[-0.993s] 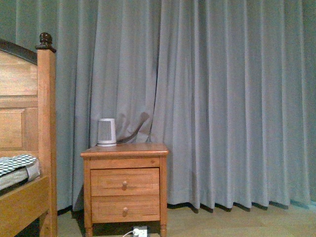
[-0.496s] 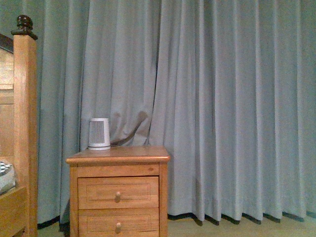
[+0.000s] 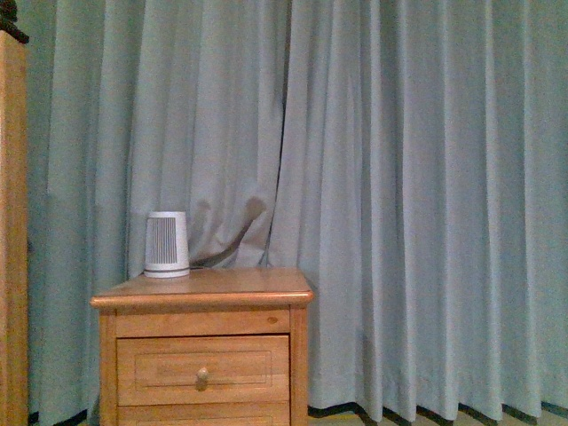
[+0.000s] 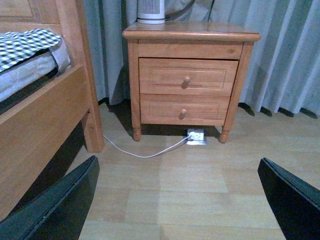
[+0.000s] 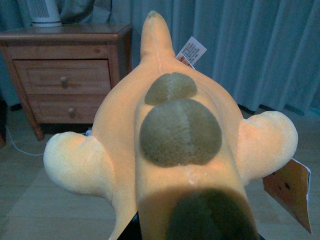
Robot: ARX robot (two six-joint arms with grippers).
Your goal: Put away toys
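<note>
In the front view a wooden nightstand (image 3: pixel 204 355) stands against a grey-blue curtain (image 3: pixel 399 204) that fills the background. A small white ribbed device (image 3: pixel 167 244) sits on its top towards the back left, and one drawer with a round knob (image 3: pixel 201 379) shows in full. A bedpost (image 3: pixel 11 231) runs down the left edge. Neither arm shows here.

In the left wrist view the left gripper (image 4: pixel 175 210) is spread wide, its two dark fingers (image 4: pixel 60 205) at the lower corners with only bare wooden floor (image 4: pixel 200 190) between them. Ahead is the nightstand with both drawers shut. Under it lies a power strip (image 4: pixel 196 136), its white cable (image 4: pixel 145 150) trailing towards the bed frame (image 4: pixel 45 115). Checked bedding (image 4: pixel 25 42) lies on top.

In the right wrist view the plush toy (image 5: pixel 170 140) fills the frame, held up off the floor right against the wrist. It is orange-yellow with dark rounded patches and stubby limbs at either side. The right gripper (image 5: pixel 131 231) shows only as a dark sliver beneath the toy, closed on it; its fingers are hidden. A white tag (image 5: pixel 191 51) and a brown card tag (image 5: pixel 290 192) hang from the toy. It blocks only the right edge of the nightstand behind.

Compared with half a second ago, the front view has the nightstand lower and further left. The bedpost is nearly off the edge, and the lower drawer knob and the bedding are out of frame.
</note>
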